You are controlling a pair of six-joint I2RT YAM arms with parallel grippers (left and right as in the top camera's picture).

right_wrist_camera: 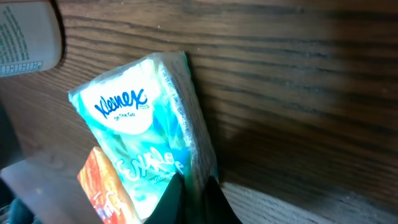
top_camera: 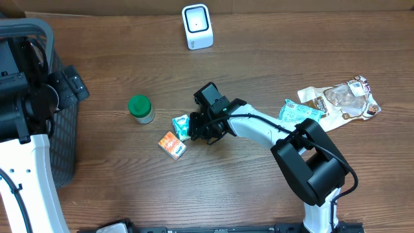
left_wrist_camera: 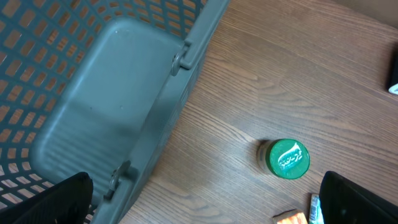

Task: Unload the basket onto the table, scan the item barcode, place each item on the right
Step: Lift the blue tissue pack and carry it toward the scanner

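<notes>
- The right end effector (top_camera: 199, 127) is clenched on the Kleenex pack (right_wrist_camera: 140, 149). In the right wrist view its dark fingertips (right_wrist_camera: 176, 200) meet on the pack's lower edge.
- The Kleenex pack lies on the desk (top_camera: 116, 188) near the middle, tilted, with its printed face up. One long edge faces bare wood.
- An orange packet (top_camera: 172, 145) sits just beside the pack on the near-left side. Their corners are touching or nearly so; I cannot tell which.
- A green-lidded jar (top_camera: 140, 108) stands upright to the left of the pack, apart from it, with open wood all round it.
- The scanner (top_camera: 197, 26) stands at the far edge of the desk, well apart from the pack. The stretch of desk between them is bare.
- To the right, beside the right arm's forearm, lie a teal packet (top_camera: 299, 112) and a crumpled snack bag (top_camera: 343, 100) that overlap each other near the right edge.
- The near strip of the desk, in front of the orange packet, is open.
- The left end effector (left_wrist_camera: 205, 190) is released, its fingers spread wide. It hangs above the rim of a grey mesh basket (left_wrist_camera: 93, 106) at the left edge, and the jar is visible beyond the basket's wall.
</notes>
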